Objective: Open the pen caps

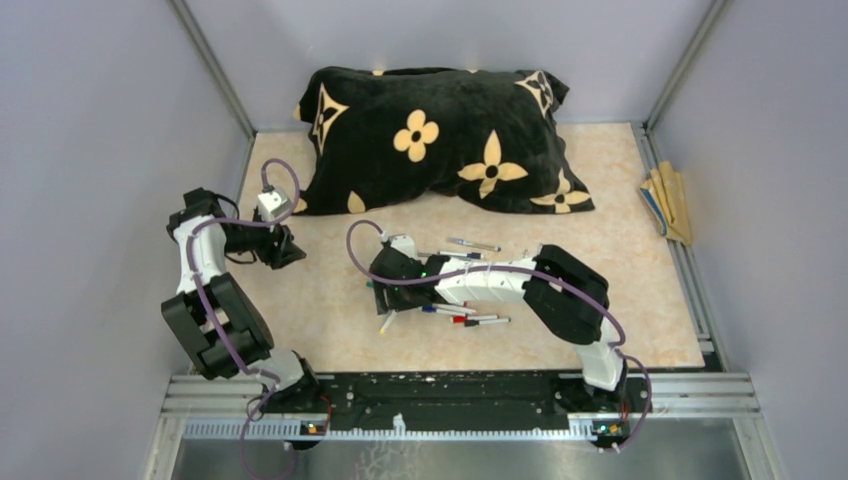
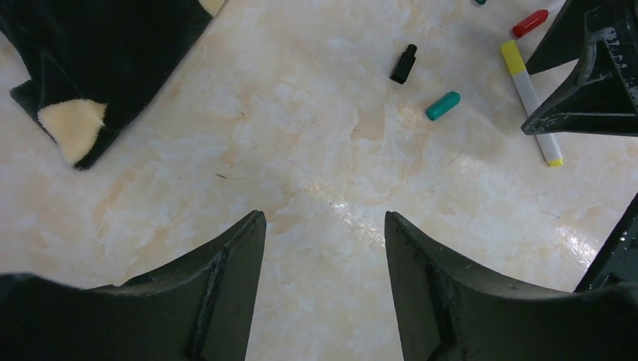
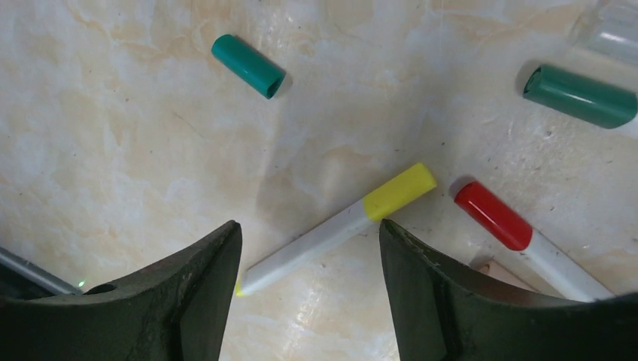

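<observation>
My right gripper (image 3: 308,226) is open and low over the table, its jaws on either side of a white pen with a yellow cap (image 3: 338,229) that lies flat. A loose green cap (image 3: 248,66) lies beyond it, with a red-capped pen (image 3: 493,215) and a green-capped pen (image 3: 579,95) to the right. My left gripper (image 2: 323,218) is open and empty over bare table. Ahead of it lie a loose black cap (image 2: 403,64), the green cap (image 2: 442,106) and the yellow pen (image 2: 531,101). From above, several pens (image 1: 465,312) lie by the right gripper (image 1: 380,290).
A black pillow (image 1: 440,135) with cream flowers fills the back of the table; its corner shows in the left wrist view (image 2: 90,68). Tan sticks (image 1: 668,200) lie outside the right edge. The right gripper's fingers (image 2: 587,90) stand close on the left gripper's right.
</observation>
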You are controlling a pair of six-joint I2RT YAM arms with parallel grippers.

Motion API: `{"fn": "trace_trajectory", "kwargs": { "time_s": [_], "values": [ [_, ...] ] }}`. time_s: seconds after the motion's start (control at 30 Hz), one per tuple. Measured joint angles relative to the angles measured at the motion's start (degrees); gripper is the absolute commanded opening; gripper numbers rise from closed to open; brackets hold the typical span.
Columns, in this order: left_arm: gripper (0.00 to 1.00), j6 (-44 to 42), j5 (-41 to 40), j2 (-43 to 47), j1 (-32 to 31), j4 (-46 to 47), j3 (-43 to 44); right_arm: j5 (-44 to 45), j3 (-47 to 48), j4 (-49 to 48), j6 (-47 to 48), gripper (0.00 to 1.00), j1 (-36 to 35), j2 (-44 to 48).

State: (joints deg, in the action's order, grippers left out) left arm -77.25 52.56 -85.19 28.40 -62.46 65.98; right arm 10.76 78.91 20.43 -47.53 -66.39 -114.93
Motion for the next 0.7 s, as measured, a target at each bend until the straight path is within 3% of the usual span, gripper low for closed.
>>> {"fn": "trace_trajectory", "kwargs": {
  "time_s": [0.3, 0.7],
  "values": [
    [0.66, -0.22, 1.22, 0.00, 0.00, -1.14, 0.28, 4.22, 1.11, 1.22, 4.52, 0.37, -0.04, -1.14],
    [0.67, -0.46, 2.73, 0.00, 0.00, -2.71, 2.64, 9.38, 0.98, 1.49, 11.91, 0.26, -4.46, -1.51]
  ]
}}
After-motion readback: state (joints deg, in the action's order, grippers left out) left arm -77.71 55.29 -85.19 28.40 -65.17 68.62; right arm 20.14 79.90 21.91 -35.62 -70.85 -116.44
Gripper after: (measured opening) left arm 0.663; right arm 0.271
